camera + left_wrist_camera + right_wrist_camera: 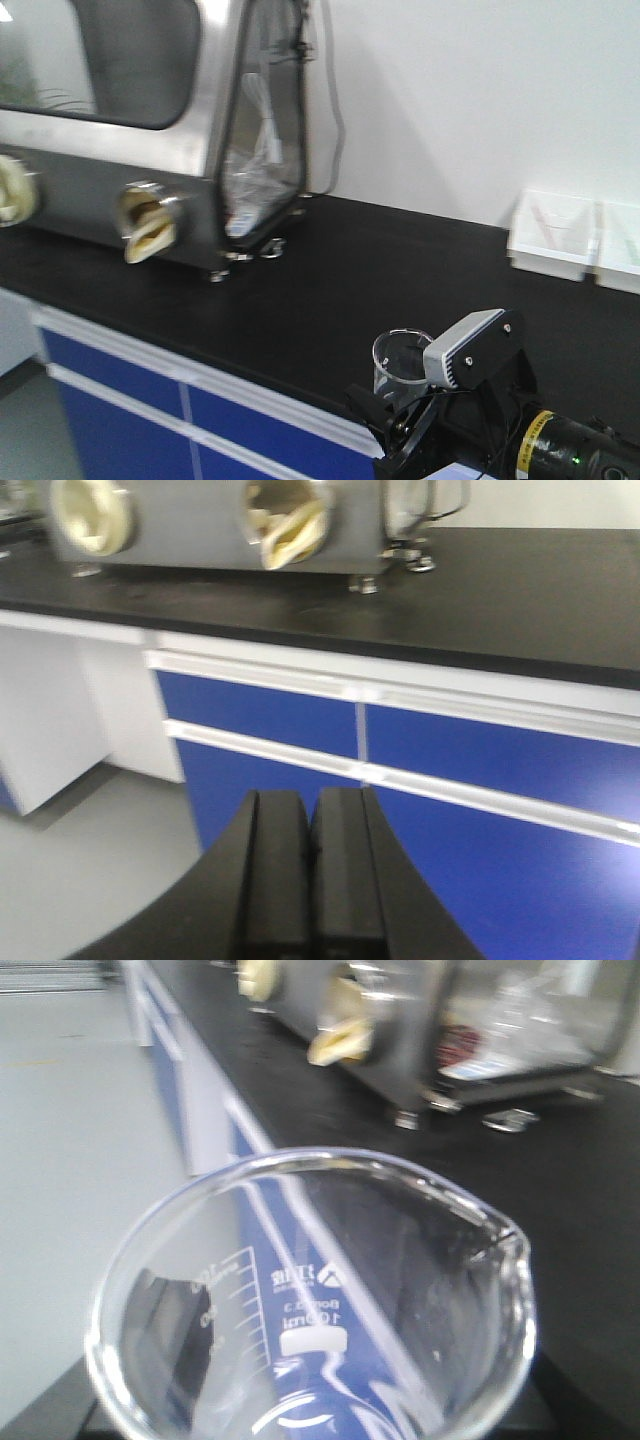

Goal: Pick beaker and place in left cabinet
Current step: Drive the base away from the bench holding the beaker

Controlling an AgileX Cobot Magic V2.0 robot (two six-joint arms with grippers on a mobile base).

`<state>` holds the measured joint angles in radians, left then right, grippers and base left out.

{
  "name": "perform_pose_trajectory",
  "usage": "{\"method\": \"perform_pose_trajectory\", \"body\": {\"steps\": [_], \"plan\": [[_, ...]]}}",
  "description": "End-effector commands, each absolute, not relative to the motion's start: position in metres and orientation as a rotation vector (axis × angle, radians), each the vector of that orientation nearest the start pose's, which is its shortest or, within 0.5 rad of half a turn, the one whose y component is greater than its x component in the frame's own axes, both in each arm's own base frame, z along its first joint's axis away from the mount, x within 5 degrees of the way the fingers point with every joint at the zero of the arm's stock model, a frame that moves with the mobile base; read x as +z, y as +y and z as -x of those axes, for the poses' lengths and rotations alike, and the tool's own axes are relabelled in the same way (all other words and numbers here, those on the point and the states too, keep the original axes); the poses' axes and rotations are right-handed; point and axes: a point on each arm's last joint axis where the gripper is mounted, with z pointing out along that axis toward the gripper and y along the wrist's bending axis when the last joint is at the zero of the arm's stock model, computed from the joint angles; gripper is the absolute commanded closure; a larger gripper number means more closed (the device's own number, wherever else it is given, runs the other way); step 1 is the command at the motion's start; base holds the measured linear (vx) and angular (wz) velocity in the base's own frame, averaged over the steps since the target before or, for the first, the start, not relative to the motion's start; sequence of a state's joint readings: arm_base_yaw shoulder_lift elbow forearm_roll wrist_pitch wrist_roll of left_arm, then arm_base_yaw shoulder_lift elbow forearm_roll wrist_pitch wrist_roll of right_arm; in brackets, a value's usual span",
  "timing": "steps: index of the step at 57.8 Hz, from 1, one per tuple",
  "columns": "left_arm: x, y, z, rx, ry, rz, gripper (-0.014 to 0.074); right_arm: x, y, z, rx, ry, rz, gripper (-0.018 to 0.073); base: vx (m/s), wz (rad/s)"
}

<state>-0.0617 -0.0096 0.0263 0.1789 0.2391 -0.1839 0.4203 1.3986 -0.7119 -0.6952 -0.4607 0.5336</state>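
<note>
– Exterior front-facing camera, from the left: a steel glove box [150, 120] with cream sleeves hanging out; then the black bench [330, 290] over a blue base unit [120, 410]; then the beaker [398, 360] near the front edge; then white bins [555, 235] against the wall. Is the glass standing on the bench?

– No, I'd say it's off it; the right end effector [392, 408] is clamped on its lower part and holds it upright, out past the bench's front edge. From the right wrist camera you look straight down the open mouth; what shows behind the glass is the blue front, the floor [70, 1110] and part of the benchtop; one dark pad [165, 1325] shows through the wall.

– And the left arm?

– Idle, by the look of it; the left end effector [312, 810] has its fingers pressed together on nothing; it points at the blue drawer fronts.

– So how far along?

– The picking looks done; carrying and placing are all to come. The left cabinet isn't in any view; my guess is the robot must turn toward it, set the beaker on a shelf, then let go.
</note>
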Motion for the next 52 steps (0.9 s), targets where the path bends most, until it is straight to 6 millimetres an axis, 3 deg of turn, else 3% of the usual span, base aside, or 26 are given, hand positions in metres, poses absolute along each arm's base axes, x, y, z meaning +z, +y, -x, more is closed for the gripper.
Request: {"method": "perform_pose_trajectory", "body": {"steps": [1, 52], "plan": [[0.1946, -0.0009, -0.0548, -0.037, 1.631, -0.017, 0.0593, 0.2900, 0.1457, -0.2557, 0.527, 1.562, 0.656, 0.0351, -0.07, 0.66], [0.1946, -0.0009, -0.0548, -0.037, 1.631, -0.017, 0.0593, 0.2900, 0.1457, -0.2557, 0.527, 1.562, 0.656, 0.0351, 0.06, 0.69]]}}
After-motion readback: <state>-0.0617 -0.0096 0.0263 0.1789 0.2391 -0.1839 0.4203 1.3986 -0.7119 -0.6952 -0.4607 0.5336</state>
